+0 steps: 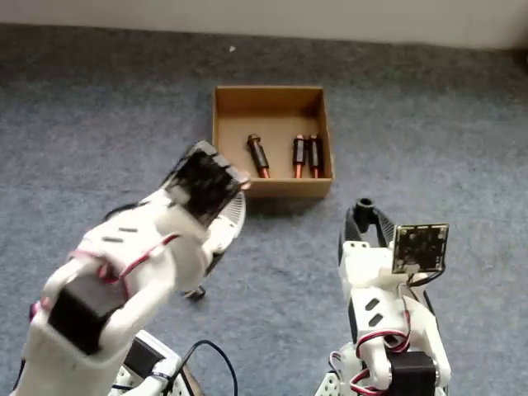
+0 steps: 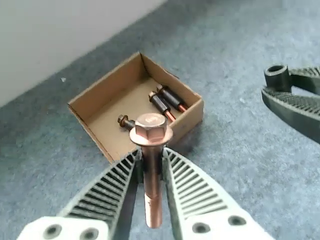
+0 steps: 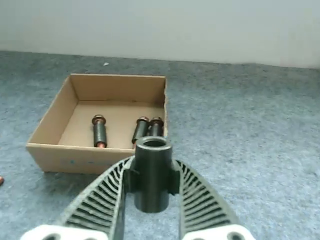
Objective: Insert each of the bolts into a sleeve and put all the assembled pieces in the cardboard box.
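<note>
High view: the left arm (image 1: 140,256) leans in from the near left, its wrist just short of the near left corner of the cardboard box (image 1: 233,132). The right arm (image 1: 388,330) stands at the near right, its wrist tipped toward the far side, apart from the box.

In the left wrist view, the left gripper (image 2: 150,159) has its ribbed fingers (image 2: 117,182) clamped on the shank of a copper-coloured bolt (image 2: 150,131). The flanged hex head points toward the box and the smooth end toward the wrist.

In the right wrist view, the right gripper (image 3: 152,167) pinches a black sleeve (image 3: 152,150), a short tube with its open bore showing at the free end.

The open-topped box sits on grey carpet (image 1: 429,124), toward the far middle. Three assembled pieces (image 1: 299,157) lie on its floor with their copper tips toward the near wall. One lies left of centre, slightly slanted, and two lie side by side at the right. Faint bluish marks on the box's near outer wall are too small to read.
</note>
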Controlling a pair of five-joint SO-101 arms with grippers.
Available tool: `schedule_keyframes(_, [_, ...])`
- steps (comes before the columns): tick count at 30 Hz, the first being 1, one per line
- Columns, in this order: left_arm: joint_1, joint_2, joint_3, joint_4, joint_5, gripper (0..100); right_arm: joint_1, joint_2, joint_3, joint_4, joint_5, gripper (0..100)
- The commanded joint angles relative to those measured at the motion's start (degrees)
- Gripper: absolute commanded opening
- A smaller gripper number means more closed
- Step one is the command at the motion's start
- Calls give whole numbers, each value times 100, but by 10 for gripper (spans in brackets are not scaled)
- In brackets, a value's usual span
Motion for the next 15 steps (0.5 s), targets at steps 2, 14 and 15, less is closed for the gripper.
schedule_keyframes(2, [-453,-1780,1086,-879,149,5,-629,-48,-295,-4,62,15])
schedule_keyframes(14, [-505,-4391,3433,-2101,246,5,-1499,-48,-136,-681,26,4])
schedule_keyframes(15, [-514,-4514,3556,-2180,378,5,-1569,-48,-66,-778,26,4])
